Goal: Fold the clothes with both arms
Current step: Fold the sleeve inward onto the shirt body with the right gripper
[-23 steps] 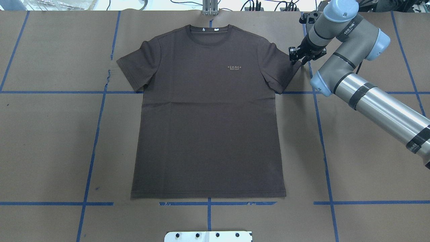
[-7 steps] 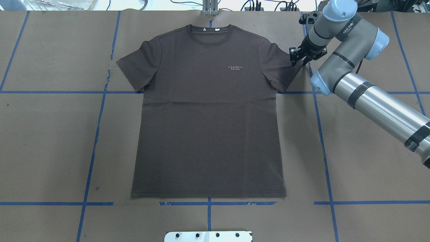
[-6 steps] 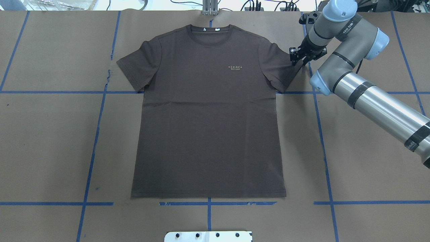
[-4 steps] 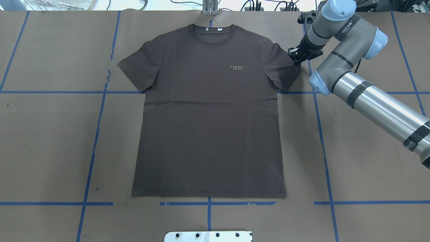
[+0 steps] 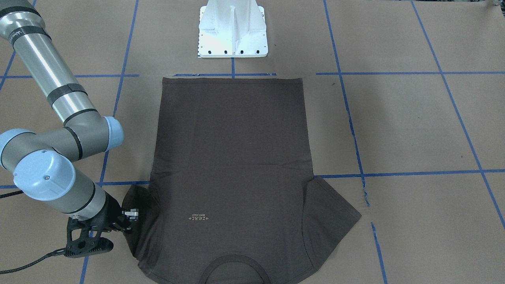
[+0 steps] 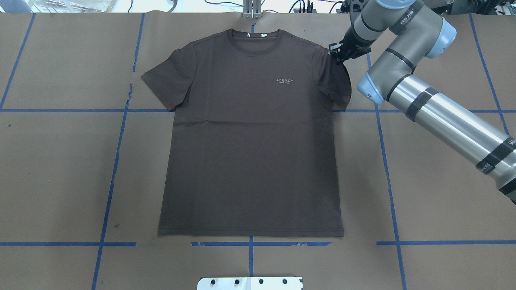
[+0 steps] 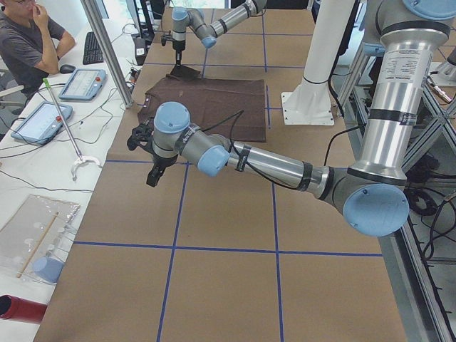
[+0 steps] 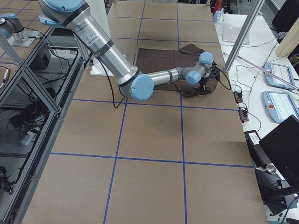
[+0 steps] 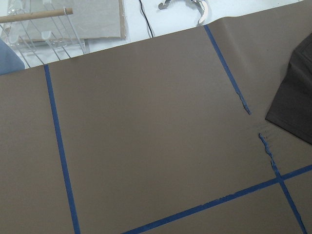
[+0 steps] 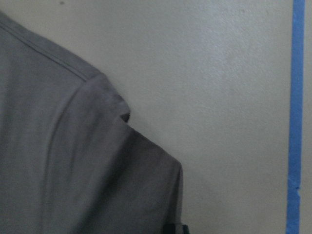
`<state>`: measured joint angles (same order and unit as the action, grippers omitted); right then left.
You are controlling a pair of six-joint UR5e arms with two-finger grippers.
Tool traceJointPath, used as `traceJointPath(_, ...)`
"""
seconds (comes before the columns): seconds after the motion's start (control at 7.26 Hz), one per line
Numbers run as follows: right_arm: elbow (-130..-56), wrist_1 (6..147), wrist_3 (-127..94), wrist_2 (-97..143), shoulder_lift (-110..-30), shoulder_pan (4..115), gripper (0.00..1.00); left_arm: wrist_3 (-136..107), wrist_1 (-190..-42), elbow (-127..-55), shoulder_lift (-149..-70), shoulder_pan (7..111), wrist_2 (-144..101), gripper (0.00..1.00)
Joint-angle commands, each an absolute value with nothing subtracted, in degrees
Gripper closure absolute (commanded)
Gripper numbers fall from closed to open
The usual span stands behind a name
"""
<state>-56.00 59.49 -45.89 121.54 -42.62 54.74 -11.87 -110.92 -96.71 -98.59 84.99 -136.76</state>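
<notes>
The dark brown-grey T-shirt (image 6: 250,141) lies flat, face up, collar at the table's far side; it also shows in the front-facing view (image 5: 232,157). My right gripper (image 6: 337,55) is shut on the outer edge of the shirt's right sleeve (image 6: 340,78), which is lifted and drawn in towards the shoulder. The front-facing view shows this gripper (image 5: 128,223) on the raised sleeve. My left gripper (image 7: 152,177) hangs above bare table well left of the shirt; I cannot tell whether it is open. The left wrist view shows only the other sleeve's tip (image 9: 295,97).
The white pedestal base (image 5: 232,29) stands at the table's near edge behind the shirt's hem. Blue tape lines (image 6: 117,161) cross the brown paper. A side table with tablets (image 7: 82,82), cables and a seated operator (image 7: 25,43) lies beyond the far edge.
My right gripper has closed on the right sleeve's edge, then moved left and towards the far side, lifting and pulling the sleeve inward. The rest of the shirt has barely shifted.
</notes>
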Motion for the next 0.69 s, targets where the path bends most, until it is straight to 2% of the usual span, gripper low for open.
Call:
traceJointPath(0.0, -55.8, 64.5, -46.3, 118.5, -36.8, 51.3, 1.0, -11.8, -110.9, -96.8, -98.5, 85.0, -136.8, 0.0)
traceJointPath(0.28, -55.5, 65.7, -48.9, 108.2, -35.5, 45.1, 1.0, -11.8, -111.0, -96.9, -98.5, 85.0, -136.8, 0.0)
traceJointPath(0.55, -55.5, 65.5, -49.0, 107.1, -35.5, 44.1, 1.0, -12.0, -110.9, -96.9, -98.6, 85.1, -136.8, 0.0)
